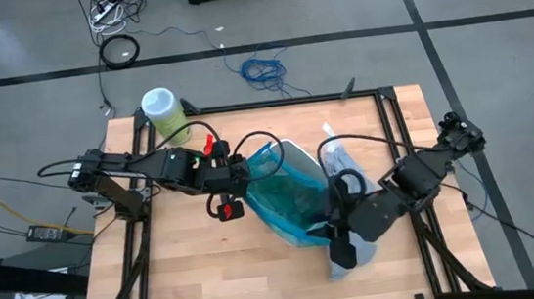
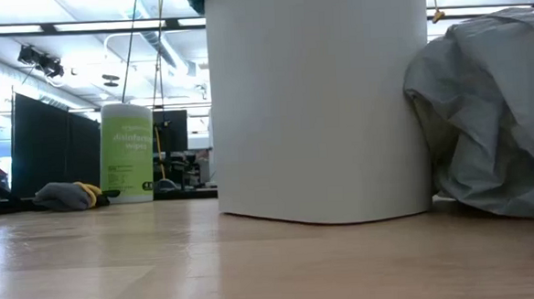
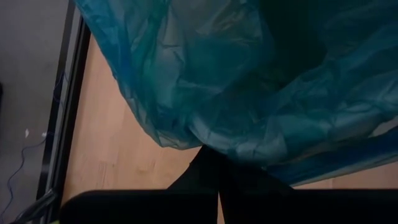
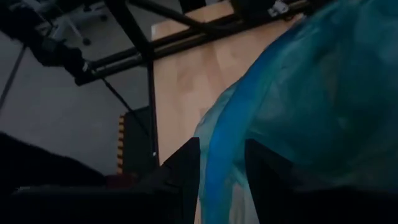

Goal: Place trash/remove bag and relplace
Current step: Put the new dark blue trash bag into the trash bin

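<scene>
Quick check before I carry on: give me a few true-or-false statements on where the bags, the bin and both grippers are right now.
1. The teal translucent plastic bag sits in the white bin. True.
2. The left gripper is open, clear of the bag. False: shut on the teal bag's edge.
3. The right gripper has teal plastic between its fingers. True.
4. The green wipes canister lies tipped over. False: it stands upright.
5. The crumpled grey-white liner lies beside the bin. True.

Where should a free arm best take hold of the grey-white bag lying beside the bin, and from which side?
Probably at the upper folds of the grey-white bag, coming from above on the side away from the white bin. In the low view it sits as a loose crumpled heap against the bin wall, so its raised wrinkles offer thin plastic to pinch, while the bin blocks the other side.
</scene>
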`<action>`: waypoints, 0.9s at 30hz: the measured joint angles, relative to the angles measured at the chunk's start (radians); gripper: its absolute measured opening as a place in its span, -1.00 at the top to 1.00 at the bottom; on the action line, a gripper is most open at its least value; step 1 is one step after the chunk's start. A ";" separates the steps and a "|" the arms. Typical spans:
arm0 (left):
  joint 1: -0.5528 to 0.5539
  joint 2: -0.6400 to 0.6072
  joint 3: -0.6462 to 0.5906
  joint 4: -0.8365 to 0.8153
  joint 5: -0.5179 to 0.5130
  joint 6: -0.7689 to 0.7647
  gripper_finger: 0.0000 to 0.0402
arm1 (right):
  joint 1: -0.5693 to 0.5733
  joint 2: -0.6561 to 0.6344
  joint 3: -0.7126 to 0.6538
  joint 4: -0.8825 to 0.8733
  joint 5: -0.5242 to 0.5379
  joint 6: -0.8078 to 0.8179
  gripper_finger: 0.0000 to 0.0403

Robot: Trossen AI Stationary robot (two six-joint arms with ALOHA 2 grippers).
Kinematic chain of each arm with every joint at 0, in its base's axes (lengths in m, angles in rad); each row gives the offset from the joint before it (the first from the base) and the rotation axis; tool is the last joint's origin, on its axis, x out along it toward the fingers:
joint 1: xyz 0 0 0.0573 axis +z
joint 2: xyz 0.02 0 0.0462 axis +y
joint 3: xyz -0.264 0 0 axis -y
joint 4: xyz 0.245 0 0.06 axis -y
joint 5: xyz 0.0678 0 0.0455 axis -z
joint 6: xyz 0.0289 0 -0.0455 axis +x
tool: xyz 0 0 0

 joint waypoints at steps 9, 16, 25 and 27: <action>0.000 0.000 0.000 0.016 -0.004 -0.004 0.99 | -0.045 0.051 -0.001 0.038 -0.130 -0.049 0.43; 0.000 0.000 0.000 0.036 -0.004 -0.024 0.99 | -0.058 0.061 -0.001 0.024 -0.137 -0.048 0.43; 0.000 0.000 0.000 0.052 -0.005 -0.024 0.99 | -0.076 0.062 -0.001 -0.004 -0.137 -0.048 0.43; 0.000 0.000 0.000 0.054 -0.005 -0.024 0.99 | -0.082 0.064 -0.001 -0.019 -0.141 -0.048 0.43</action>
